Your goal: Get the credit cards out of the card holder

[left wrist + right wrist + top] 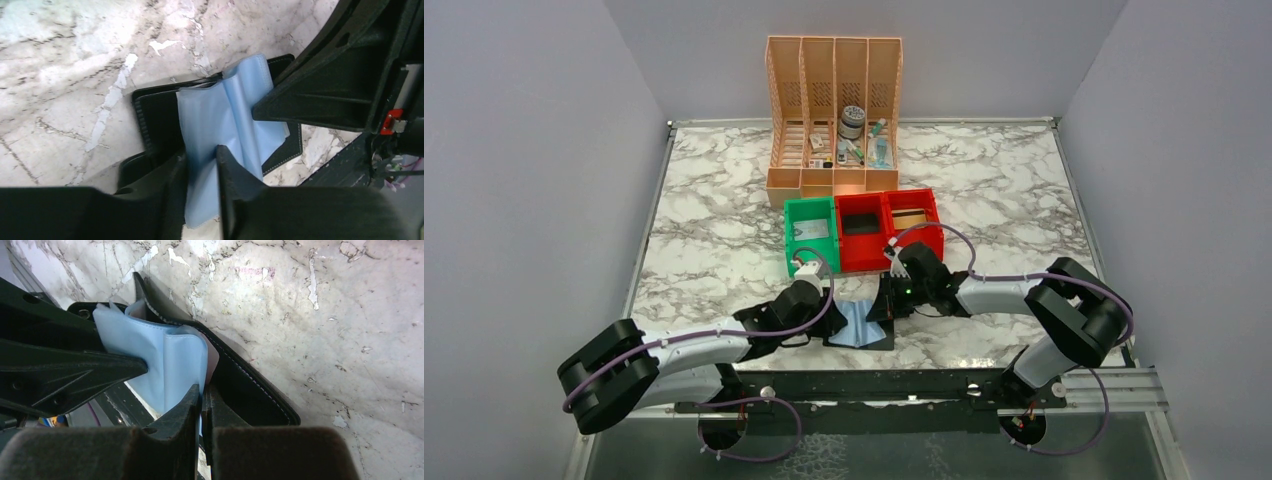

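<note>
Top external view: on the marble table (724, 230) both arms meet over the holder (871, 322), which lies open near the front edge, just in front of the green bin (789, 240) and red bins (861, 258). The right gripper (202, 392) is clamped on the holder's edge and blue lining (225, 110). The left gripper (201, 156) straddles a lining fold, jaws apart. Flat tan, dark and pale pieces in the bins look like cards (909, 217) already out. A pinkish edge (213, 357) behind the lining may be one left.
</note>
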`<state>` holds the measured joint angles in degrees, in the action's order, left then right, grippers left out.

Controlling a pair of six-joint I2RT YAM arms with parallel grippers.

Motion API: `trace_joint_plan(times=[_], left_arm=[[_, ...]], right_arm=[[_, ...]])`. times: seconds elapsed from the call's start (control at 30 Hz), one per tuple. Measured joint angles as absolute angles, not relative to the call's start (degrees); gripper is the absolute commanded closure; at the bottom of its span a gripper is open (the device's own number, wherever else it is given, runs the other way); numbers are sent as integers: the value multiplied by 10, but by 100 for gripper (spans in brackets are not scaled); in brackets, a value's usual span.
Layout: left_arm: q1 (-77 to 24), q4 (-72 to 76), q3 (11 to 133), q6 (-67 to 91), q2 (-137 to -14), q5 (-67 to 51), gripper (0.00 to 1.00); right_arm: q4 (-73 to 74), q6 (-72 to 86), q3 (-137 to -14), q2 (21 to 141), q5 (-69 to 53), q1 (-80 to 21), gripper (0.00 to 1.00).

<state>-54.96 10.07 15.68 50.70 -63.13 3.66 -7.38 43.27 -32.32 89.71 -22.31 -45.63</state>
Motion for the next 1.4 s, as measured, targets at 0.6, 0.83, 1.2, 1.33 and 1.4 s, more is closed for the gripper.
trace_joint_plan(times=[0.6,0.83,1.2,1.33,1.4], left_arm=[[-556,81,153,526,-589,20,100],[-568,49,174,528,-613,40,100],[-584,-35,228,518,-634,84,43],[-584,-79,253,509,-622,98,36],[-585,-98,265,505,-611,109,35]], right_arm=[[-77,434,-321,893,-218,-458,93],[-51,422,-321,875,-206,-460,88],[46,399,-319,781,-93,-461,52],[84,394,-319,706,-28,-461,40],[96,390,-319,670,-3,-461,44]])
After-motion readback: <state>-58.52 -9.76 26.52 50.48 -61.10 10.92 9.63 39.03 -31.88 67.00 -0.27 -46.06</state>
